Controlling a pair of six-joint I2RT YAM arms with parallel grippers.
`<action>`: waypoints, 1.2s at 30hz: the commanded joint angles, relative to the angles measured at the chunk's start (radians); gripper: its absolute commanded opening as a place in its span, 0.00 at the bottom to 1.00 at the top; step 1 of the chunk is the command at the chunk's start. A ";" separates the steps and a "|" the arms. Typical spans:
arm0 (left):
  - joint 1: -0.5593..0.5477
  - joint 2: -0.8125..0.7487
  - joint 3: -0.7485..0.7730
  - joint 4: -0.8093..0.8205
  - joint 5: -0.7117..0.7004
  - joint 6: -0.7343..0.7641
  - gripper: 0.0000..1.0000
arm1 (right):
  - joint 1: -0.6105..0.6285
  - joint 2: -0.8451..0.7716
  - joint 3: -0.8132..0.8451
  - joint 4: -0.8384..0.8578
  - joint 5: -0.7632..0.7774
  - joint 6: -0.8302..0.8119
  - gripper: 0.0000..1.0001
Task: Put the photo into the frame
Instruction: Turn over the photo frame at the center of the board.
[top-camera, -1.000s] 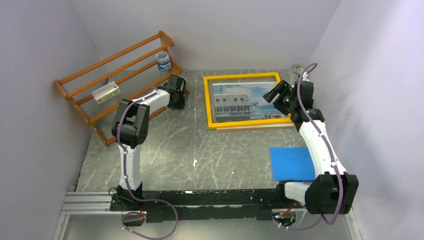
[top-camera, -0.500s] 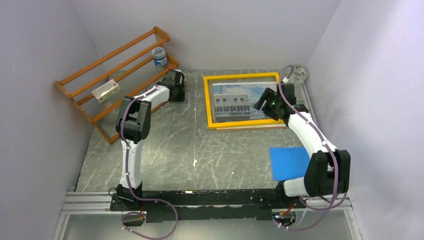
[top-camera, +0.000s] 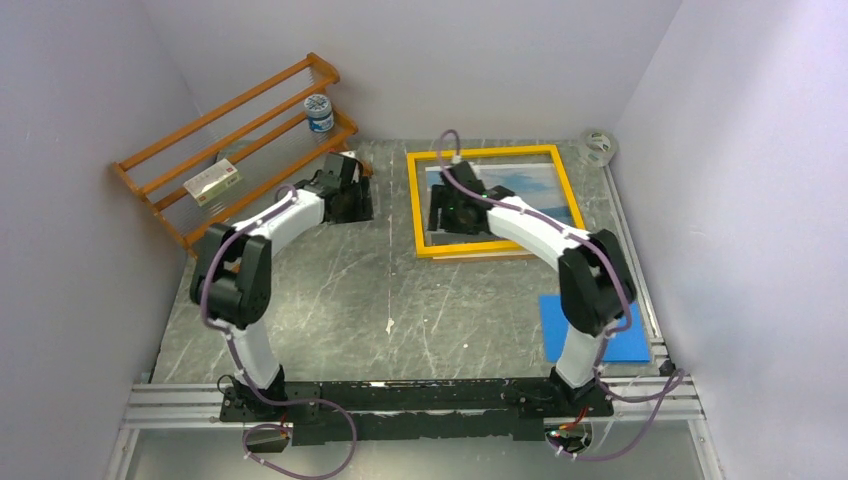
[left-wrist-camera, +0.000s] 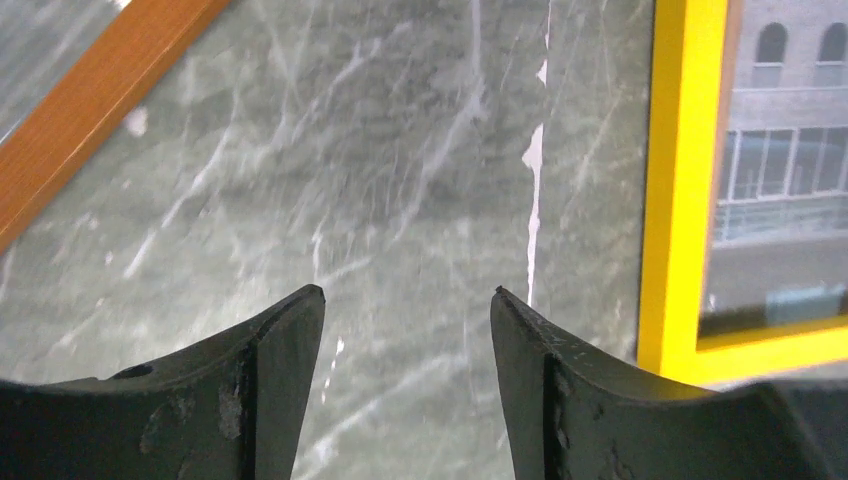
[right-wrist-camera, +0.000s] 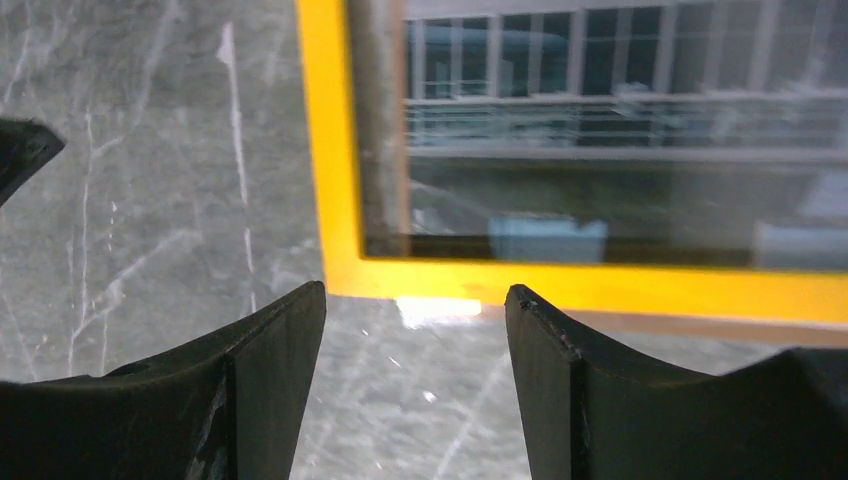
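At the far middle of the desk (top-camera: 330, 300) lies the frame (top-camera: 413, 205), flat with its yellow front up. The photo (top-camera: 530, 185) of the white building under a blue sky shows inside the yellow border. A thin tan strip (top-camera: 500, 256) shows along the frame's near edge.

The right arm (top-camera: 540, 230) reaches across the frame from the right, and the right jaws sit over the frame's near left corner. In the right wrist view they stand well apart with nothing between them. The yellow corner and a patch of desk lie just beyond the tips. The tips do not touch the frame.

The left arm (top-camera: 270, 215) stretches toward the far left. The left jaws are over bare desk between the frame's left side and the orange slatted rack (top-camera: 230, 150). They too are parted and hold nothing.

On the rack stand a small round tin (top-camera: 318, 112) and a small box (top-camera: 212, 183). A blue sheet (top-camera: 553, 335) lies on the desk near the right arm's base, partly hidden by that arm. A roll of tape (top-camera: 598, 145) sits in the far right corner.
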 joint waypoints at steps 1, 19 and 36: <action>0.006 -0.177 -0.079 -0.062 -0.021 -0.077 0.68 | 0.099 0.129 0.155 -0.023 0.116 -0.018 0.69; 0.052 -0.473 -0.335 -0.132 0.045 -0.187 0.71 | 0.230 0.538 0.553 -0.279 0.363 -0.014 0.42; 0.113 -0.451 -0.317 0.052 0.400 -0.313 0.94 | 0.245 0.225 0.385 -0.195 0.126 0.019 0.11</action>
